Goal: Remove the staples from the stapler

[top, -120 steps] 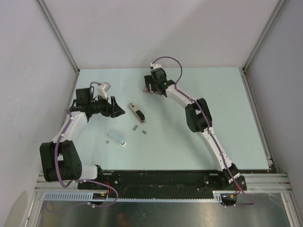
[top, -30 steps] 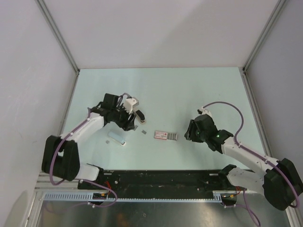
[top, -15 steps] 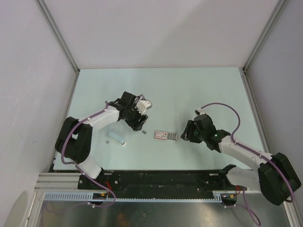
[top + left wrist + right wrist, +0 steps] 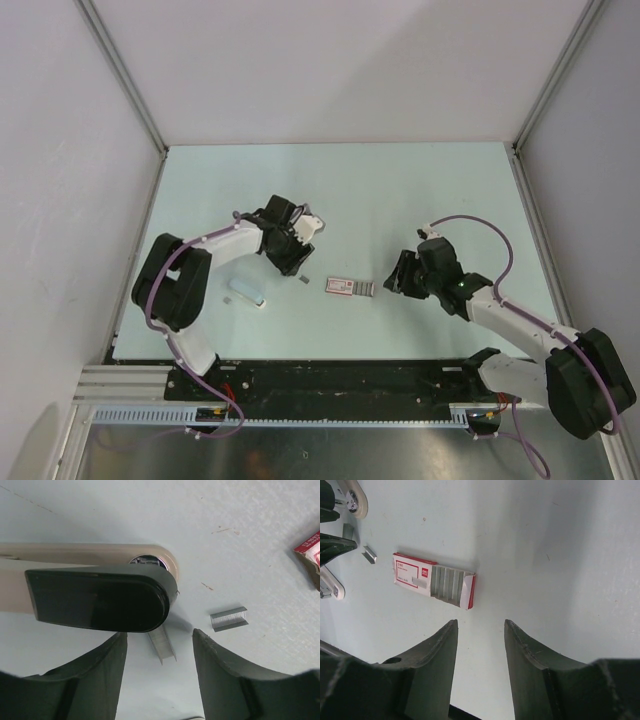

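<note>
Hovering with left fingers spread over a staple strip beside the stapler; holding right fingers spread too, near the staple box.

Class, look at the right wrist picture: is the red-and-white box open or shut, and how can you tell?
Open. The box has its inner tray slid partly out, and rows of grey staples show inside.

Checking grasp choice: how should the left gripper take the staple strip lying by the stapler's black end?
Grip the staple strip across its width, on its long sides, coming straight down. It lies flat on the table, lengthwise between the fingers of the open left gripper, close by the stapler, so little realignment seems needed.
</note>
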You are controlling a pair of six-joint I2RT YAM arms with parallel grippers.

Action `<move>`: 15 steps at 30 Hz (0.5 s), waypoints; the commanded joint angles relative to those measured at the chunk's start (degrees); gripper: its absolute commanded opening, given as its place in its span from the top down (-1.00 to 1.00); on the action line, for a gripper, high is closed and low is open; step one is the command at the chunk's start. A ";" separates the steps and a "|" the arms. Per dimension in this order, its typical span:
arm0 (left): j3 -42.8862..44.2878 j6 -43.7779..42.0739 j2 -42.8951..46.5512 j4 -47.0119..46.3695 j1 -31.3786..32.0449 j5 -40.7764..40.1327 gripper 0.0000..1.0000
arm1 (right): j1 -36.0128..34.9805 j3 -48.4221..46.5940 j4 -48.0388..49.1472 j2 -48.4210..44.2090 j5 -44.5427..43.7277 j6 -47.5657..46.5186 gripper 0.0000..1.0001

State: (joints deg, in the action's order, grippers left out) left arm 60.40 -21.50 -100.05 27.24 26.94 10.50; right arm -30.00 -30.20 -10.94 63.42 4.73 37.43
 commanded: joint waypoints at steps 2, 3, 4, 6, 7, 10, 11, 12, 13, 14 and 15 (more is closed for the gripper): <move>2.59 -0.30 -1.02 -0.81 1.05 -1.53 -0.17 | 0.38 0.05 1.75 -1.72 1.42 -1.31 0.06; 2.56 -0.30 -1.15 -0.80 1.08 -1.53 -0.15 | 0.38 0.05 1.64 -1.90 1.42 -1.35 0.06; 2.50 -0.30 -1.31 -0.80 1.09 -1.49 -0.12 | 0.42 0.05 1.50 -2.07 1.42 -1.42 0.06; 2.19 -0.26 -1.60 -0.79 1.14 -1.46 -0.04 | 0.46 0.05 1.15 -2.53 1.35 -1.51 0.07; 1.96 -0.23 -1.66 -0.83 1.12 -1.41 -0.01 | 0.55 0.05 0.90 -2.74 1.30 -1.58 0.07; 1.06 -0.22 -1.48 -0.86 1.10 -1.22 0.05 | 0.69 0.05 0.23 -3.60 1.14 -1.87 0.07; 0.83 -0.17 -1.34 -0.87 1.10 -1.21 0.06 | 0.71 0.05 -0.04 -3.89 1.06 -1.94 0.07; 0.71 -0.06 -1.27 -0.87 1.10 -1.15 0.06 | 0.76 0.05 -0.22 -4.17 1.06 -1.97 0.07; 0.65 -0.05 -1.23 -0.88 1.10 -1.08 0.06 | 0.84 0.05 -0.40 -4.44 1.07 -1.99 0.08; 0.67 -0.09 -1.26 -0.88 1.10 -1.05 0.07 | 0.87 0.05 -0.53 -4.75 1.11 -1.91 0.08; 0.72 -0.11 -1.41 -0.83 1.10 -0.94 0.08 | 0.89 0.05 -0.64 -5.04 1.13 -1.87 0.09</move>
State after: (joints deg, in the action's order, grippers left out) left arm 61.14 -21.50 -101.27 27.11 27.68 9.45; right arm -29.43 -30.17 -11.14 60.38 5.50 36.34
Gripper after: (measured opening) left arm 0.470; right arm 0.463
